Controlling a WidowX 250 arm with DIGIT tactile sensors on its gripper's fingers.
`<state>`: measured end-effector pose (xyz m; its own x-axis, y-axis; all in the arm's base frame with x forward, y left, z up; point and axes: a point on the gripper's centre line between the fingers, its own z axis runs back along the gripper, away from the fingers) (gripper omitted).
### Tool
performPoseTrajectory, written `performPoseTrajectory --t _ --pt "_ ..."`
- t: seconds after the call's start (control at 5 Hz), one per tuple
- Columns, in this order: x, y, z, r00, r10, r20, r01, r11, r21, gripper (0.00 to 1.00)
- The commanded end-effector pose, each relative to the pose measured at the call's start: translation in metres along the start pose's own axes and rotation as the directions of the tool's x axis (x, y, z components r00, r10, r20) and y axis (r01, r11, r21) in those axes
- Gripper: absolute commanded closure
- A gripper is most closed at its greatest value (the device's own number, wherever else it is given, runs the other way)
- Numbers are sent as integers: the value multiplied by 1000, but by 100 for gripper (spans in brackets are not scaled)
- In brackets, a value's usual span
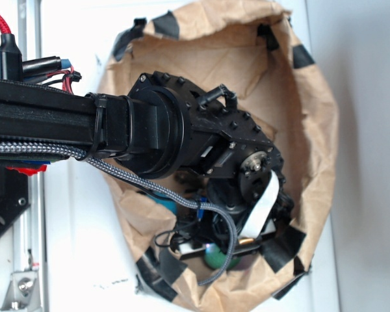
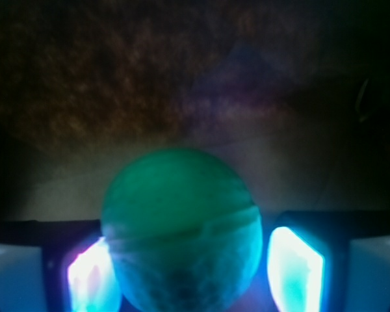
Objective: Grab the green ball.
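Wrist: green ball (image 2: 180, 227) between fingers (image 2: 294, 270) — gaps beside.

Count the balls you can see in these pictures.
1. The green ball sits between the gripper fingers, low in the paper bag. Others may be hidden.

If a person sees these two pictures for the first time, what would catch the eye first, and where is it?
In the wrist view, the green ball fills the lower centre, sitting between the two glowing fingers of the gripper, whose jaws stand close on either side of it. In the exterior view, the black robot arm dominates, reaching from the left into a brown paper bag edged with black tape.
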<state>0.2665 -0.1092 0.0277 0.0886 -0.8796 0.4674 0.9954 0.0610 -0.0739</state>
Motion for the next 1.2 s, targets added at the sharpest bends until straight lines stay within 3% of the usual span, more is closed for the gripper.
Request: performPoseTrajectory --t 0.0,0.2,0.4,0.6,0.8,1.0 --pt "13 -5 23 999 -31 34 29 998 59 100" --pt "15 -4 61 1000 8 7 -9 986 169 100" --pt "10 -9 115 979 175 101 -197 937 289 100" --pt "7 -17 142 900 436 -27 -400 848 346 100" --pt "14 -26 151 704 673 -227 -552 720 421 100" --pt "22 -26 153 485 840 -243 -683 537 495 100"
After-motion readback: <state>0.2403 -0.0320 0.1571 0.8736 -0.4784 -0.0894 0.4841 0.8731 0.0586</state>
